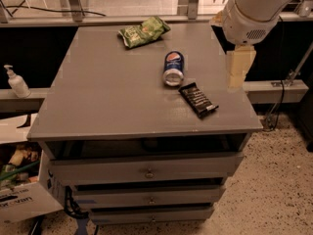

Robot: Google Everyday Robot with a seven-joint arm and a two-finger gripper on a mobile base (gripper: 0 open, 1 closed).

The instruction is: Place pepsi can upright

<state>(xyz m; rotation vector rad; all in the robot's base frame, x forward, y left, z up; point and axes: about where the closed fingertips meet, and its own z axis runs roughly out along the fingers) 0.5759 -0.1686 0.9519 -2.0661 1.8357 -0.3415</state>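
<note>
The pepsi can (173, 68) is dark blue with silver ends and lies on its side near the middle right of the grey cabinet top (98, 92), its silver end facing me. My gripper (239, 68) is a cream-coloured piece hanging from the white arm (254, 9). It hovers above the cabinet's right edge, to the right of the can and apart from it. It holds nothing that I can see.
A green chip bag (144, 32) lies at the back of the top. A flat black snack bar (198, 99) lies just in front and to the right of the can. Drawers (146, 170) are below. A soap bottle (17, 82) and a cardboard box (19, 190) are at the left.
</note>
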